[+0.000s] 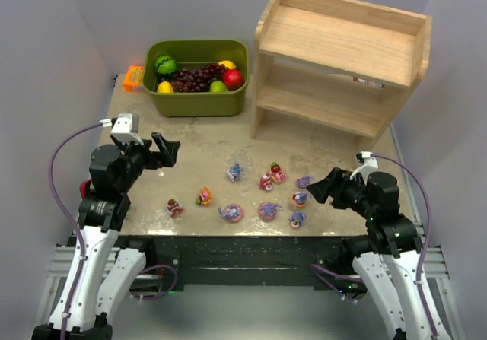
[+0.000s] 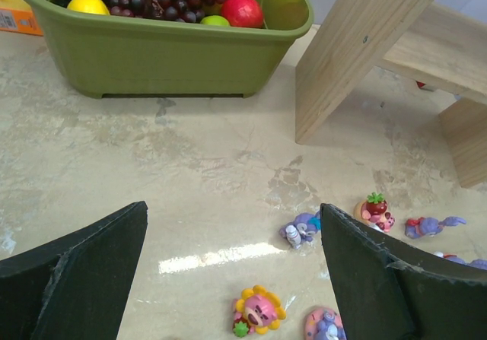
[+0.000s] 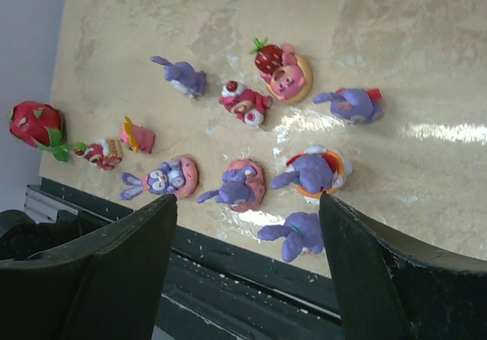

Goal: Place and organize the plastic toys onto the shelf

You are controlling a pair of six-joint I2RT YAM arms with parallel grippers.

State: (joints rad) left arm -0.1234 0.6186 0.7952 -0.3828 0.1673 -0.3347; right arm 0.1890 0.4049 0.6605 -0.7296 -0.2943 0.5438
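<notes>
Beyond toys (image 1: pixel 268 211), shelf (image 1: pixel 335 39) lengthwise left-right, front nearward

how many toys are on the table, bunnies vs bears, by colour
blue-purple bunnies: 6
pink-red bears: 4
total: 10
</notes>
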